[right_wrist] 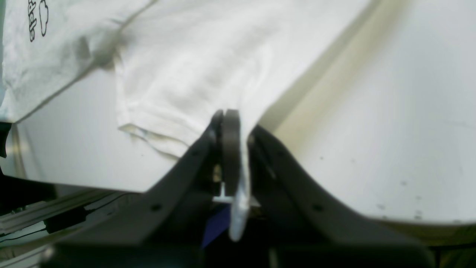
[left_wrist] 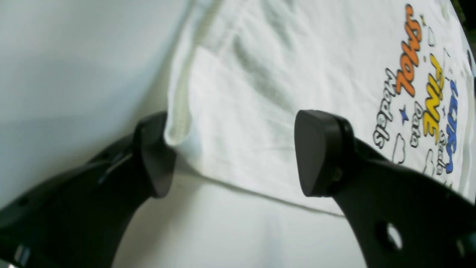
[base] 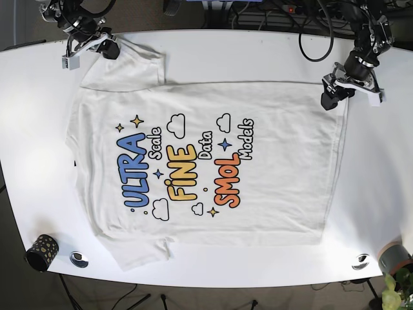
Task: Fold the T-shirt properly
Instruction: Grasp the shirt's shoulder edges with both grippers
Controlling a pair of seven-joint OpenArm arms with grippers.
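- Your right end effector (base: 106, 48) sits at the far left corner of the T-shirt (base: 206, 161). It is pinched tight on the sleeve (right_wrist: 178, 85) edge.
- The T-shirt lies flat on the white surface (base: 258, 51), print up, long way running left to right.
- Your left end effector (left_wrist: 230, 156) is wide apart at the far right hem corner, with cloth between its two sides, not yet pinched.

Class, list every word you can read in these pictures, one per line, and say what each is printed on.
All are printed on the T-shirt:
"ULTRA", blue
"Scale", outlined
"FiNE", yellow
"Data", outlined
"SMOL", orange
"Models", outlined
No other text is legible.
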